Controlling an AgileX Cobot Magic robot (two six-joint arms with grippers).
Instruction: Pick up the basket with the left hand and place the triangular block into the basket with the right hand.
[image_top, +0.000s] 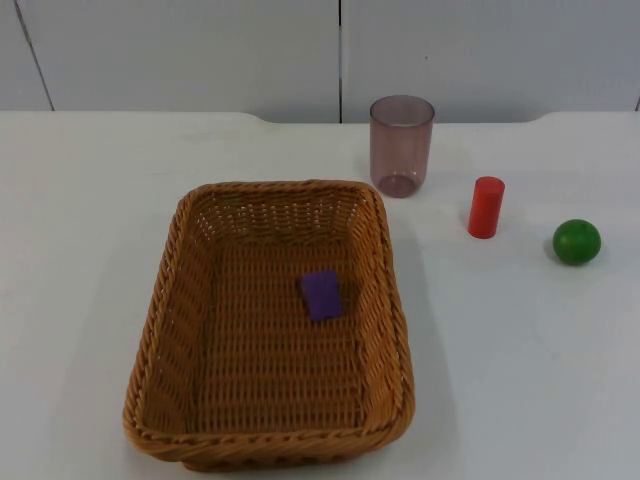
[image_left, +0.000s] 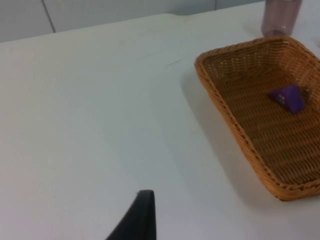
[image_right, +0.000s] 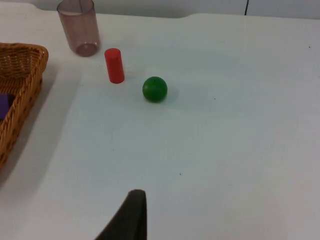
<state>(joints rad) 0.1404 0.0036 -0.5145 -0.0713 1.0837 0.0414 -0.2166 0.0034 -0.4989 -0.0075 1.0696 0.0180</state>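
- White bench (image_top: 520, 380), grey partition behind; woven wicker basket (image_top: 385, 300) sits flat on it, not lifted.
- Purple triangular block (image_top: 321, 295) lies inside on the basket floor, so I judge the placing done (smooth, wedge-shaped).
- Left tool (image_left: 142, 215) hovers over bare bench beside the basket; right tool (image_right: 132, 215) well clear of the ball. Grip state: I can't tell.
- Translucent cup (image_top: 401, 145), red cylinder (image_top: 486, 207), green ball (image_top: 577, 242) stand apart, untouched.

My task items: the brown rectangular wicker basket (image_top: 165, 330) sits flat on the tabletop (image_top: 80, 220); the purple triangular block (image_top: 321, 295) lies inside it, on its floor.
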